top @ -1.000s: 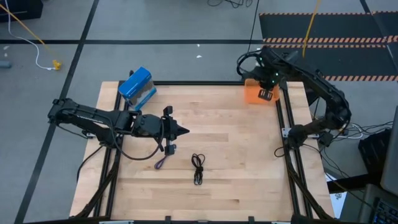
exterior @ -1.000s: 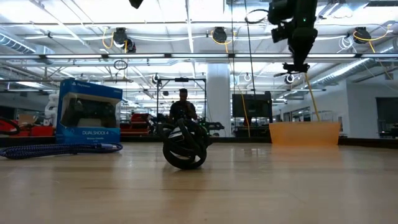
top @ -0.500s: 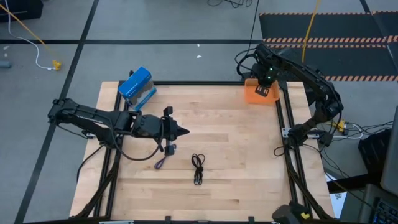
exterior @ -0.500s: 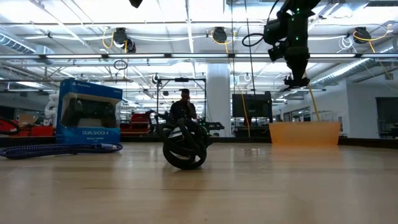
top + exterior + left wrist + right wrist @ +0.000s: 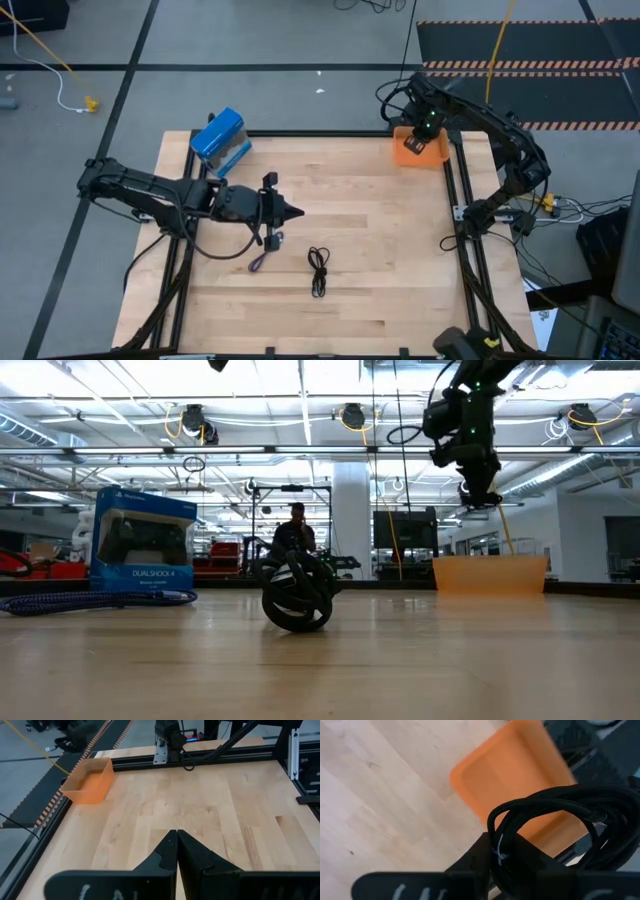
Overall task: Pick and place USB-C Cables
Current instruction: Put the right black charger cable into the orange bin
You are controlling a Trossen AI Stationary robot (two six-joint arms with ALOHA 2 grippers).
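The orange bin (image 5: 418, 150) sits at the far right corner of the wooden surface (image 5: 380, 280) and serves as the landmark here. From above, the right gripper (image 5: 428, 125) hangs directly over the bin, but that view hides what it carries. Only the right wrist view shows the load: its fingers are clamped on a coiled black cable (image 5: 560, 825), the loops bunched above the bin's open interior. The low view adds that this gripper is raised well above the bin's rim, not inside it.

The left gripper (image 5: 290, 211) hovers well away from the bin, toward the middle of the surface on the left side; the left wrist view shows its fingers (image 5: 167, 852) pressed together with nothing between them, and the bin far ahead.

Two more cables lie on the surface, far from the bin: a folded black cable (image 5: 319, 270) toward the near edge, and a purple-blue cable (image 5: 258, 262) just left of it, below the left gripper. A blue box (image 5: 219, 138) stands at the far left corner, opposite the bin. The low view alone shows a person standing in the room behind.
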